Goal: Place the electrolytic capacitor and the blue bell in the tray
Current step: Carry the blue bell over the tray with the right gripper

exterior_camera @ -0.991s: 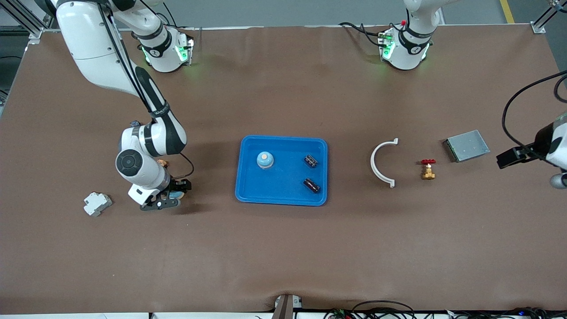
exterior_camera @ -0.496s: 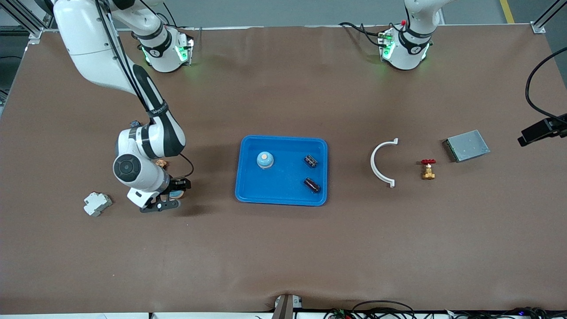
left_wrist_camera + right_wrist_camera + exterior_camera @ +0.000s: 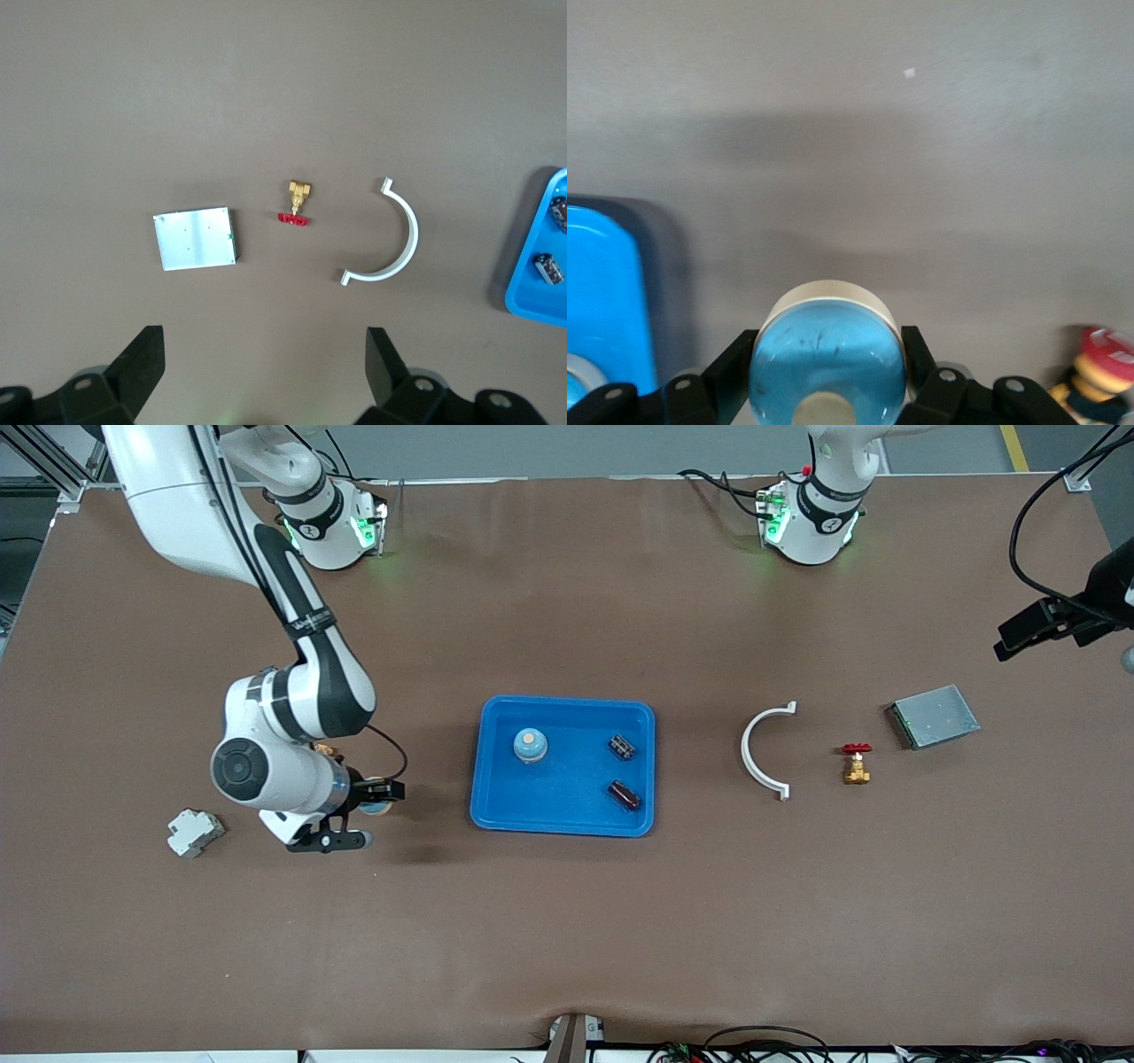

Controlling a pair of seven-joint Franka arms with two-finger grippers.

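Note:
The bright-blue tray (image 3: 496,797) lies mid-table. In it stand a blue bell (image 3: 530,745) and two dark electrolytic capacitors (image 3: 621,747) (image 3: 624,794). My right gripper (image 3: 379,797) hangs over bare table between the tray and the right arm's end, shut on a second blue bell (image 3: 827,354). Its fingers (image 3: 726,372) press the bell's sides, and the tray's edge (image 3: 607,292) lies close by. My left gripper (image 3: 263,359) is open and holds nothing, high over the left arm's end of the table (image 3: 1032,627).
A white half-ring clamp (image 3: 760,751), a brass valve with a red handle (image 3: 856,763) and a grey metal plate (image 3: 934,716) lie toward the left arm's end. A white plastic block (image 3: 194,832) and a small brownish piece (image 3: 323,751) lie near the right gripper.
The right gripper has risen and shifted toward the tray with the blue bell in it. The left arm has swung away from the front camera, above the metal plate.

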